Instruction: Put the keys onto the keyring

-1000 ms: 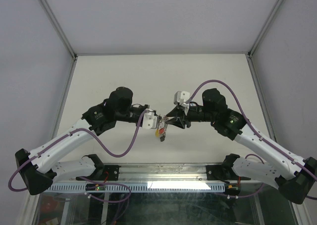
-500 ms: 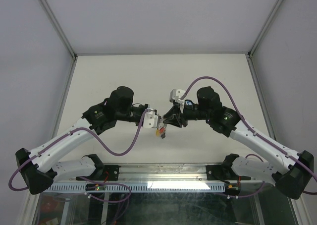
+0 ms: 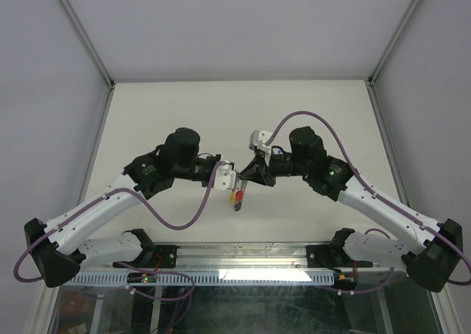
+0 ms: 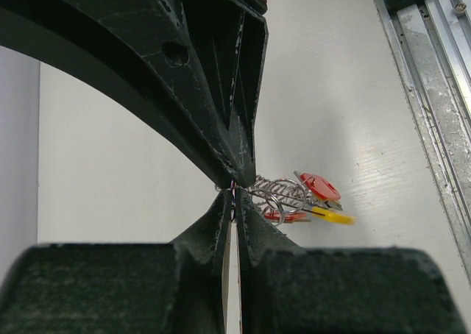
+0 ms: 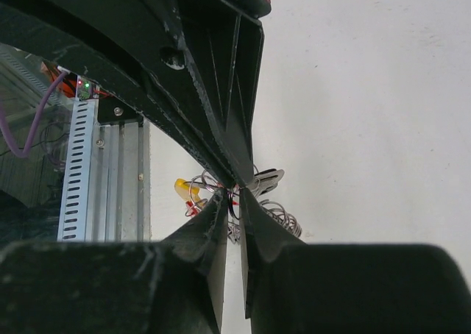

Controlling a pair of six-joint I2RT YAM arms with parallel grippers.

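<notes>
Above the desk [image 3: 176, 106] centre, left tool [image 4: 234, 198] is pressed together, pinching the keyring [image 4: 283, 193] by its wire. Red- and yellow-tagged keys [image 4: 321, 188] hang off it. Right tool [image 5: 234, 196]: tips nearly meeting at the same cluster; cannot tell whether it grips. Judgement: left should hold the ring rigid while right works one key along the coil, slowly.
</notes>
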